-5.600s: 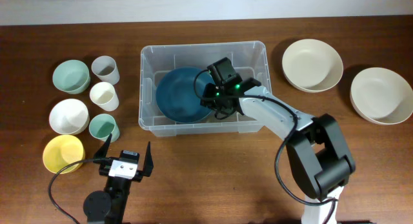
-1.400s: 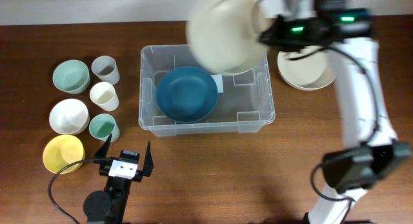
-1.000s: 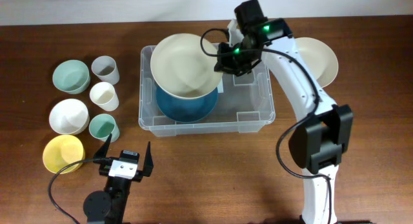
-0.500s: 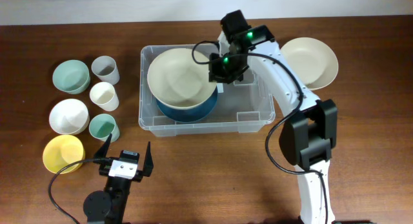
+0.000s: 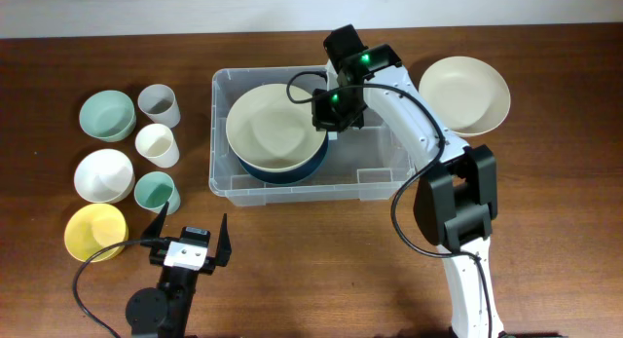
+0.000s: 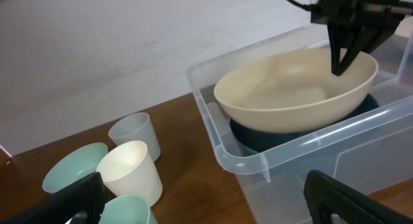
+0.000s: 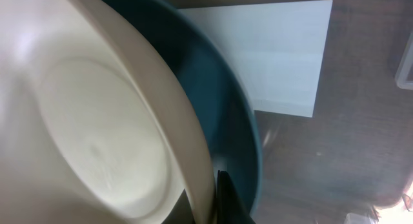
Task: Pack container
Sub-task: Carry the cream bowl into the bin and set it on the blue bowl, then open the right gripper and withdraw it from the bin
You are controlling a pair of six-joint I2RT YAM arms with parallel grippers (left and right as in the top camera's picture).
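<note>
Right wrist view is mostly useless: the cream bowl [image 7: 97,121] fills its left half. A sliver of the blue bowl [image 7: 240,140] and part of the white label [image 7: 271,56] show, and two dark fingers peek in at the bottom edge. Overhead, the right gripper [image 5: 329,110] is pinched on the cream bowl's right rim. The left gripper [image 5: 191,226] sits spread wide near the table's front. Half a second ago that bowl was tilted higher; now it's sunk into the blue one inside the container [image 5: 382,178], mid-table. One spare cream bowl [image 5: 464,94] sits right of it, down from two. Dark wood table [image 5: 321,270], pale wall [image 5: 292,5] behind.
</note>
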